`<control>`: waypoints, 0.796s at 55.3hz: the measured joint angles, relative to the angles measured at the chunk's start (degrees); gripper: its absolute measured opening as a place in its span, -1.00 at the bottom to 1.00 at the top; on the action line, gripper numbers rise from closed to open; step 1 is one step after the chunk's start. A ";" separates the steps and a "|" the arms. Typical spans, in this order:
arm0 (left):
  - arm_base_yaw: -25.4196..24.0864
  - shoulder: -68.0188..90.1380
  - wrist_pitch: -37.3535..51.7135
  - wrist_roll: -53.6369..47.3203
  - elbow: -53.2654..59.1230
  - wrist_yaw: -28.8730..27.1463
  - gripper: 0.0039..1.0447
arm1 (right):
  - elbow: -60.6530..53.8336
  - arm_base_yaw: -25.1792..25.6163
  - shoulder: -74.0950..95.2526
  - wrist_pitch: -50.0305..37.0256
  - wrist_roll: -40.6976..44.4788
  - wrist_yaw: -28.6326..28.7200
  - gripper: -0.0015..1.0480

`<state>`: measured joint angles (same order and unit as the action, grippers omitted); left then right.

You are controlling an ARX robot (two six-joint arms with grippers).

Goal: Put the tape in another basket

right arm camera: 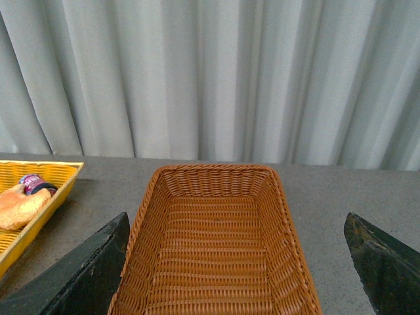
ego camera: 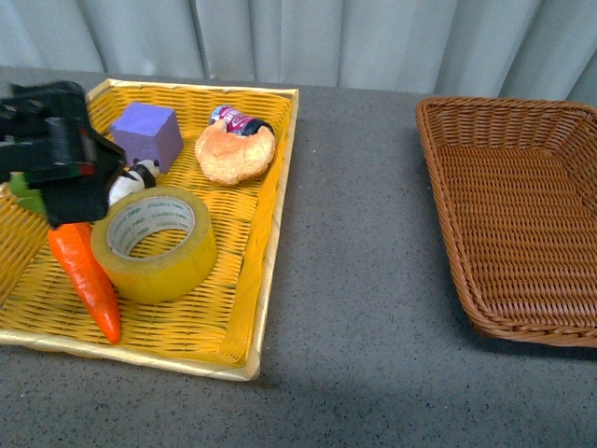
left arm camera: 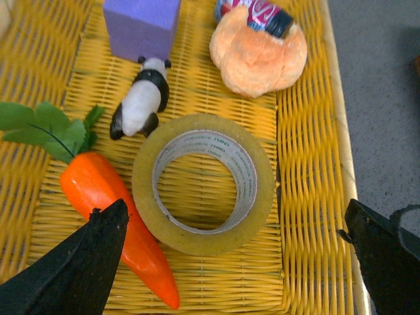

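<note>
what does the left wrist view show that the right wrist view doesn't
Only the left wrist view shows the tape, lying flat in the yellow tray, with the toy carrot beside it, the panda figure and the purple cube. Only the right wrist view shows the brown basket, empty, and the curtain behind it. Both show the tray's edge, the bread roll with the small bottle against it, and the grey table.

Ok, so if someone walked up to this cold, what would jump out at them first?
Most likely the crowded bright yellow tray on the left, where the fat roll of tape lies flat beside an orange carrot. Next comes the empty brown basket on the right, set apart from the tray across a stretch of grey table.
</note>
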<state>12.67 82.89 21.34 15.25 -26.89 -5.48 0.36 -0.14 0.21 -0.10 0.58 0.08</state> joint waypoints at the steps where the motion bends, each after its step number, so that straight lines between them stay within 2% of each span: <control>1: 0.13 1.27 -0.50 0.15 -0.90 -0.13 0.88 | -0.02 0.00 0.00 0.00 0.00 0.00 0.83; 18: 0.92 13.88 -3.15 -0.61 -8.11 -1.07 0.88 | -0.02 0.00 0.00 0.00 0.00 0.00 0.83; 29: -0.66 19.63 -1.90 -1.05 -10.19 0.77 0.88 | 0.00 0.00 0.00 0.00 0.00 0.00 0.83; 44: -3.30 24.72 -4.20 -0.48 -13.05 -0.72 0.88 | 0.00 0.00 0.00 0.00 0.00 0.00 0.83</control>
<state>9.37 107.61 17.15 14.76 -39.94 -6.20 0.36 -0.14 0.21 -0.10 0.58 0.08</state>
